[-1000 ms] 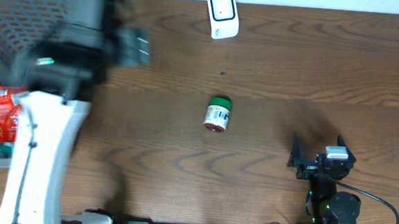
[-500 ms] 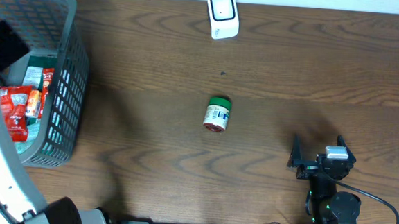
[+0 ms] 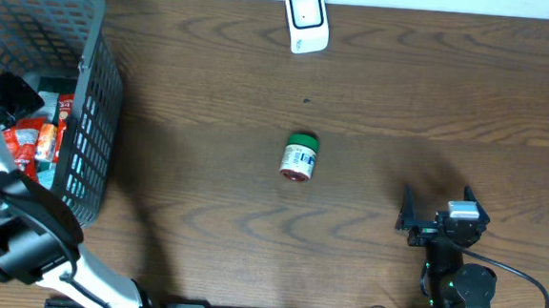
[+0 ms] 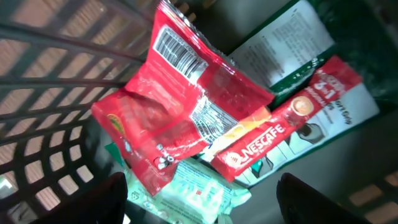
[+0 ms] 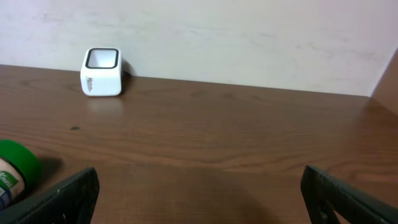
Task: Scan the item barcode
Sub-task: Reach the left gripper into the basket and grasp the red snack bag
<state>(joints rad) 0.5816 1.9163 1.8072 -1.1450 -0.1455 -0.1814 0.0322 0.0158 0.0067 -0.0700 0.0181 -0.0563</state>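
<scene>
Inside the grey mesh basket [image 3: 95,38], my left gripper [image 4: 208,200] hangs open over a heap of packets. Its dark fingers [image 4: 112,198] stand on either side of a pale mint-green pack [image 4: 199,190]. Above that lie a crumpled red packet [image 4: 180,106] with its barcode up and a red Nescafe stick [image 4: 280,127]. The white scanner [image 3: 306,20] stands at the table's far edge. My right gripper [image 3: 436,204] rests open near the front right, with nothing between its fingers.
A small jar with a green lid [image 3: 299,157] lies on its side mid-table, also at the left edge of the right wrist view as the jar [image 5: 12,174]. A green and white printed box [image 4: 292,43] lies under the packets. The basket's walls enclose the left arm.
The left arm has swung left off the table and down into the basket, where its wrist now sits well above the packets. The right arm and the jar have not moved.
</scene>
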